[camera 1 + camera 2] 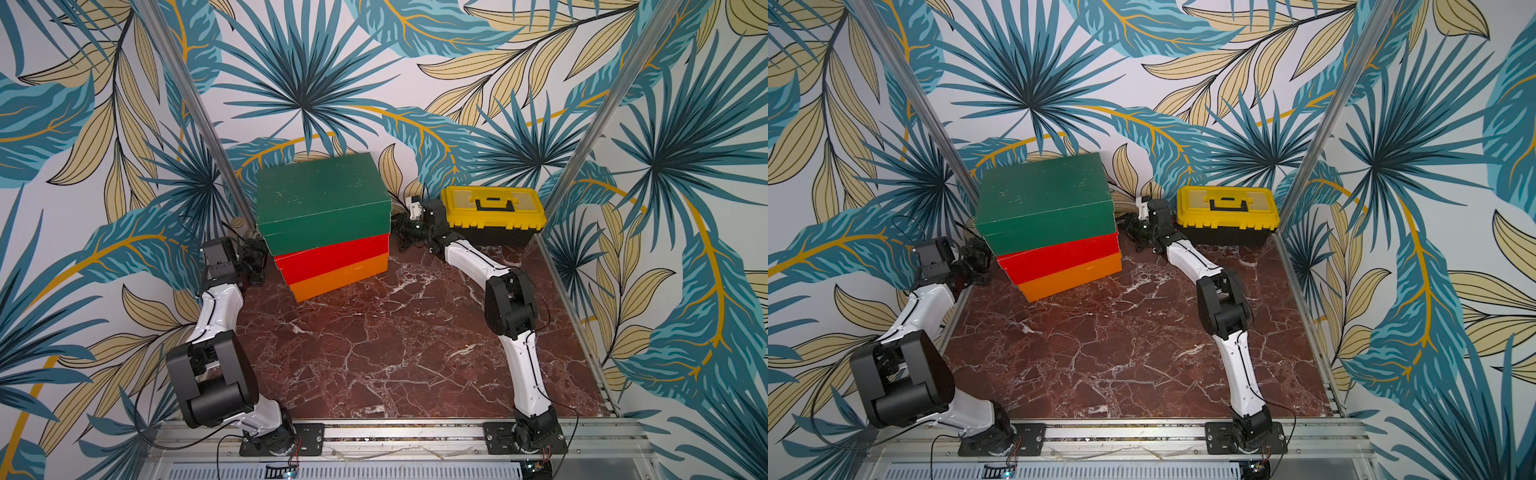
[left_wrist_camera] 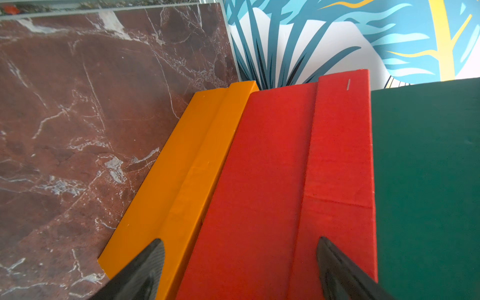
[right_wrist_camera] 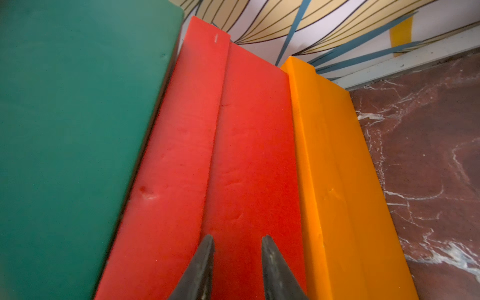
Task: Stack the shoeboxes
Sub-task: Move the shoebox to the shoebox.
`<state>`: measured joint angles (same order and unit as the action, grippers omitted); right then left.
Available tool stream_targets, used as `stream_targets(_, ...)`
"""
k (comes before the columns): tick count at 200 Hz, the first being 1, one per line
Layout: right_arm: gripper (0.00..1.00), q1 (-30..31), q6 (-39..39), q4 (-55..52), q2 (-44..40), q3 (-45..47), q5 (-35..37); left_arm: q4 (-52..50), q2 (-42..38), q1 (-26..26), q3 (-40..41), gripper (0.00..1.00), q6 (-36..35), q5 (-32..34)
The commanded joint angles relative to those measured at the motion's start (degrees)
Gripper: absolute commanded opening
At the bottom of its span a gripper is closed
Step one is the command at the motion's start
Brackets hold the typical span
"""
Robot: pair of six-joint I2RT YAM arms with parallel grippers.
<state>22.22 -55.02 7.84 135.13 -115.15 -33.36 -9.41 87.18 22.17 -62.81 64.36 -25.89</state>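
Far left: left gripper, level with the red box and pointing at the stack's left end. Stands wide open, gripping nothing. In the left wrist view, one finger before the orange end, the other before the edge of the red lid. Cannot tell whether the tips touch the card.

Next, at the rear left of the table, close to the back wall: all three shoeboxes in one stack, seen in both top views. Orange box at the bottom, flat on the marble. Red box on it. Green box on top, scuffed lid up. Long sides roughly in line, front faces showing as three bands of colour.

Right of the stack: right gripper, level with the red box, pointing at the stack's right end, between stack and toolbox. Narrow, only partly closed, holding nothing. In the right wrist view, both tips before the red end face, green to one side and orange to the other. Contact not clear.

Far right, at the back wall: toolbox with yellow lid and black handle, apart from the stack, right wrist just beside it.
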Motion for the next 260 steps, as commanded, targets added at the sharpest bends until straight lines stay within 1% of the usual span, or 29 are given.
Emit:
stream_targets(1,0.34,2.19,0.72,0.29,2.03,-0.58,-2.36,0.80,2.42,-1.70,-0.38,0.92,-2.20,-5.18)
stream_targets(58,0.35,1.90,1.57,-1.87,4.05,-3.96,-1.82,0.80,4.47,-1.70,-1.68,0.92,-2.68,-4.80)
stream_targets(89,0.35,1.71,1.84,-5.67,7.06,-9.85,-2.04,0.75,5.32,-1.70,-2.71,0.92,-2.75,-5.46)
stream_targets(103,0.35,1.61,1.65,-6.04,7.30,-10.32,-2.66,0.80,5.63,-1.44,-2.72,0.92,-2.57,-5.84)
stream_targets(120,0.35,1.46,2.05,-4.91,5.29,-6.95,-2.17,0.80,5.51,-1.04,-2.25,0.92,-2.59,-5.75)
stream_targets(148,0.35,-0.43,2.59,-0.81,-0.82,2.39,-0.63,0.80,4.29,0.42,-1.01,0.92,-2.57,-6.78)
stream_targets(181,0.35,-5.03,1.15,3.77,-7.11,9.94,-3.21,0.80,0.84,5.12,0.27,0.93,-2.80,-9.84)
stream_targets(199,0.38,-6.88,1.33,5.62,-10.84,13.86,-3.31,0.80,-1.89,6.67,1.09,0.93,-2.87,-10.25)
stream_targets(218,0.39,-7.19,3.37,3.72,-12.93,14.43,-3.20,0.42,-3.27,7.46,1.29,0.94,-2.54,-10.17)
stream_targets(236,0.37,-7.25,4.18,2.73,-14.69,15.46,-3.81,0.27,-3.20,8.78,1.52,0.94,-1.67,-11.65)
stream_targets(260,0.37,-7.28,5.72,4.03,-20.84,21.88,-3.03,0.27,-5.59,10.57,3.78,0.94,-1.33,-11.46)
